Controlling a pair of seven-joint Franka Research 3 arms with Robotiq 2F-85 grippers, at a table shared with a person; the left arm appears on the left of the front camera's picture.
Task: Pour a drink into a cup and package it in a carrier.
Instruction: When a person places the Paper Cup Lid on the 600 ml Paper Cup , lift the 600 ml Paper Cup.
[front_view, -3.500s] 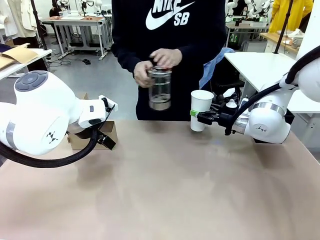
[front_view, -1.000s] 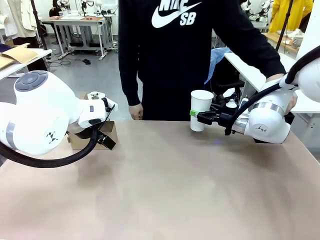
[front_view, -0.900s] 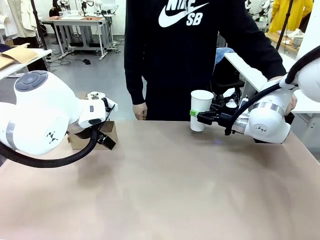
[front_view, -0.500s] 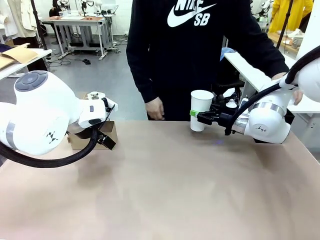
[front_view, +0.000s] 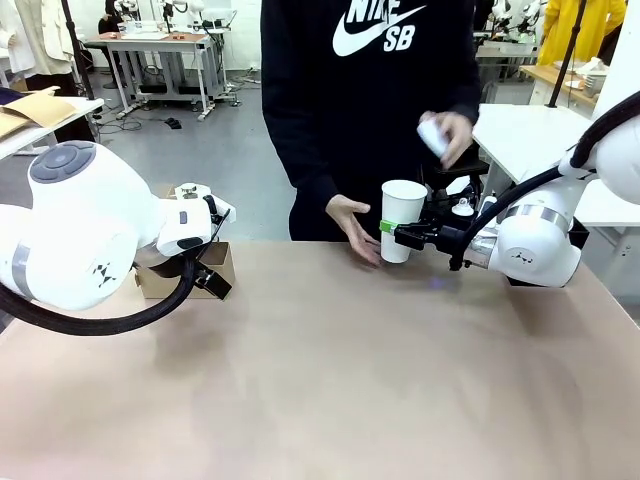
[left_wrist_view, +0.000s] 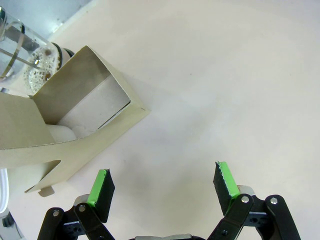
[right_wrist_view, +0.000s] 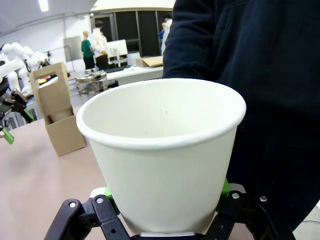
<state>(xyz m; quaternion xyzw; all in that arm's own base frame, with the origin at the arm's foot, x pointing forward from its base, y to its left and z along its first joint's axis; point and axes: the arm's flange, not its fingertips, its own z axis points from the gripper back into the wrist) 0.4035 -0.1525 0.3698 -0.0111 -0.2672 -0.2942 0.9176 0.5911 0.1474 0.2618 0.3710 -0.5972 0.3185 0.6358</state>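
— White paper cup (front_view: 403, 218), right of centre: why so upright?
— The right fingers (front_view: 385, 226) are clamped on its lower wall, likely steadying it while a person's hand (front_view: 440, 135) brings something white above.
— The left fingers (left_wrist_view: 102, 187)?
— Apart over bare worktop (left_wrist_view: 225, 75), the cardboard carrier (left_wrist_view: 85, 125) at frame left.

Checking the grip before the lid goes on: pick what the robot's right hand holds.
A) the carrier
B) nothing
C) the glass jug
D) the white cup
D: the right hand is shut on the cup, its green pads clamped against the cup's lower wall.
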